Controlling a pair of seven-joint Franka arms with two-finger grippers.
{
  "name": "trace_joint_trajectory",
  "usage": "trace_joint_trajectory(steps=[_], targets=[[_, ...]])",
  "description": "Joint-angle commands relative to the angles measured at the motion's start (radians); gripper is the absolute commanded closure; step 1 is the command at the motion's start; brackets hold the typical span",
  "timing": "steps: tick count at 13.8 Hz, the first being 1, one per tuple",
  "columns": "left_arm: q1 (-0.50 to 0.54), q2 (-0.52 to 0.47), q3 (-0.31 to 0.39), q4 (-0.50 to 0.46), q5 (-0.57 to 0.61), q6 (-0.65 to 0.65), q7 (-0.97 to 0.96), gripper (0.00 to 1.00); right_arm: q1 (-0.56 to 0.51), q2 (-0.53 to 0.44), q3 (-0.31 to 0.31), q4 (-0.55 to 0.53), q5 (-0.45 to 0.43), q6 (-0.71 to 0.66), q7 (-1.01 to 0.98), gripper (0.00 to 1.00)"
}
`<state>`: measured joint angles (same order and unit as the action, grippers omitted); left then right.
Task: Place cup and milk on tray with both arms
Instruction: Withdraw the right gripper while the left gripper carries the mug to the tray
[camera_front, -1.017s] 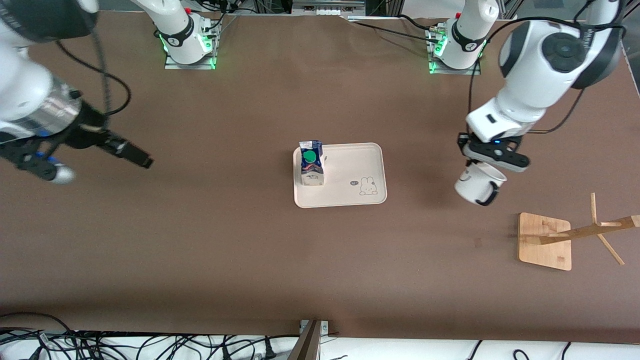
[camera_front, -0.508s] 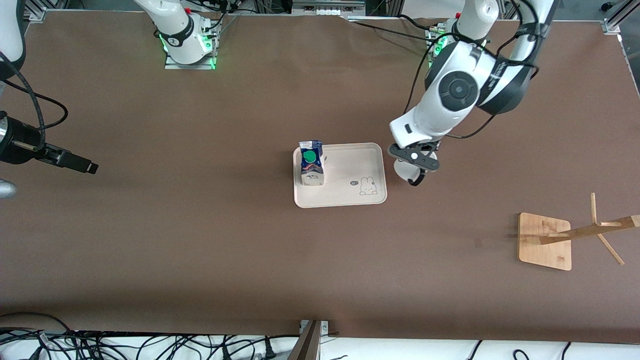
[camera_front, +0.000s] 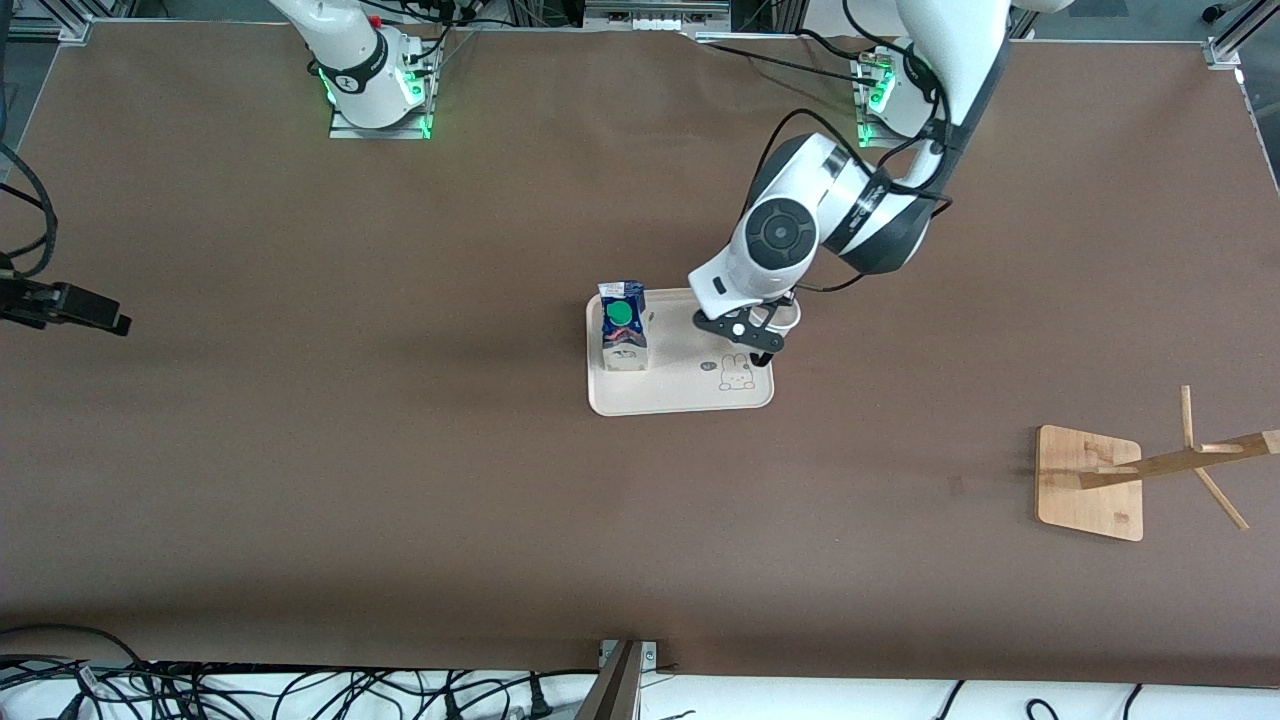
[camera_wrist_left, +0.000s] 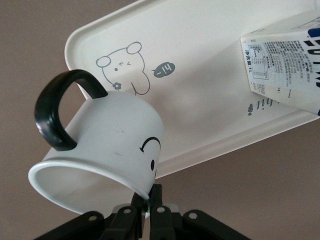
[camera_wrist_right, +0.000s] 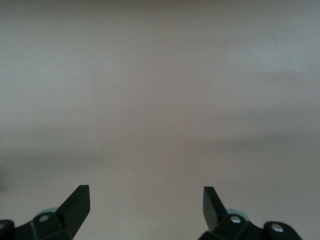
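The cream tray (camera_front: 690, 392) lies at the table's middle, and the blue and white milk (camera_front: 623, 330) stands upright on the tray's end toward the right arm. My left gripper (camera_front: 750, 338) hangs over the tray's other end, shut on the rim of the white smiley cup (camera_front: 788, 317), which the wrist mostly hides. In the left wrist view the cup (camera_wrist_left: 107, 145) hangs tilted over the tray's edge (camera_wrist_left: 200, 75), pinched at its rim by the fingers (camera_wrist_left: 159, 200), with the milk (camera_wrist_left: 285, 65) in sight. My right gripper (camera_front: 112, 321) is open and empty over bare table (camera_wrist_right: 145, 205).
A wooden stand (camera_front: 1090, 482) with slanted pegs sits toward the left arm's end, nearer the front camera than the tray. Cables run along the table's front edge (camera_front: 300, 690). A rabbit drawing (camera_front: 736, 372) marks the tray near the cup.
My left arm has carried the cup from the left arm's end of the table to over the tray's edge. My right arm has drawn back farther toward its own end.
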<state>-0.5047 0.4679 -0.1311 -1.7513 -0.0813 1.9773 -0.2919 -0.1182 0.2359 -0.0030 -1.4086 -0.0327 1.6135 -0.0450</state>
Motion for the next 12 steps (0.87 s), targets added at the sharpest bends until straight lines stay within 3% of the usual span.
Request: trace_joint_trajectory(steps=[1,4,7,9,12], targets=[[-0.015,0.049,0.008,0.056,-0.017,-0.029,-0.038,1.00,-0.008,-0.082,0.012,-0.049,-0.049,-0.050,-0.015,0.00],[-0.026,0.072,0.008,0.078,-0.020,-0.029,-0.059,1.00,0.020,-0.113,0.012,-0.061,-0.049,-0.086,-0.015,0.00],[-0.026,0.098,0.010,0.078,-0.106,-0.024,-0.061,1.00,0.058,-0.168,0.012,-0.108,-0.050,-0.087,-0.012,0.00],[-0.026,0.101,0.010,0.078,-0.113,-0.024,-0.061,0.76,0.057,-0.179,0.009,-0.115,-0.043,-0.110,-0.016,0.00],[-0.025,0.100,0.010,0.078,-0.115,-0.024,-0.058,0.58,0.054,-0.170,0.006,-0.109,-0.049,-0.112,-0.027,0.00]])
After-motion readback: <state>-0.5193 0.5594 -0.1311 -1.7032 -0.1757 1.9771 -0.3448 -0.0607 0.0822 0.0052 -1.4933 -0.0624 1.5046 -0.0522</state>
